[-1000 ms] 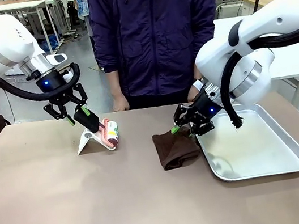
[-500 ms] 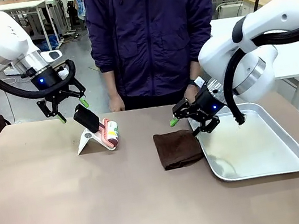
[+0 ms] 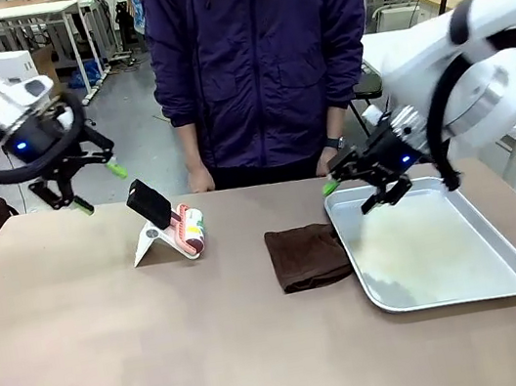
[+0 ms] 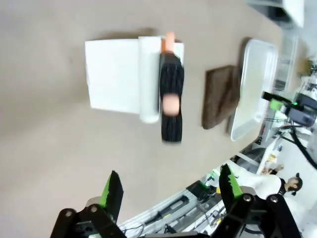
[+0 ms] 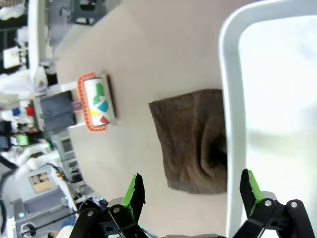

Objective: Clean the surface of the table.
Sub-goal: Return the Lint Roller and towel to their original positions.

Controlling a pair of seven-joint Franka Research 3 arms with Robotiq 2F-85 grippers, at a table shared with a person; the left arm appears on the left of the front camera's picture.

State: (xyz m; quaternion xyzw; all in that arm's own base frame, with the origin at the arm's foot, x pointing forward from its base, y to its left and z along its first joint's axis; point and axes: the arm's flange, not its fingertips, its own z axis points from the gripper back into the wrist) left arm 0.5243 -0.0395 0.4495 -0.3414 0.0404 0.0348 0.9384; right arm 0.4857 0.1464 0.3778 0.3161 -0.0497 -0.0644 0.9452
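Both claws wide open, empty, lifted off the table.

My right claw [image 3: 355, 193] hangs over the far left corner of the tray [image 3: 512, 287], fingers spread, nothing between them; the brown cloth [image 3: 306, 256] lies flat just to its near left, touching the tray's edge. My left claw [image 3: 86, 186] is up at the far left, equally spread and empty, with the roller [image 3: 189, 231] on its white stand [image 3: 152, 243] below and right of it. For wiping, I judge the cloth is the thing to take: I'd drop the right claw onto its far edge, pinch a thick fold, then drag with steady downward pressure. The table [image 3: 118, 365] stretches under both claws, its bare top mostly near and left of them.
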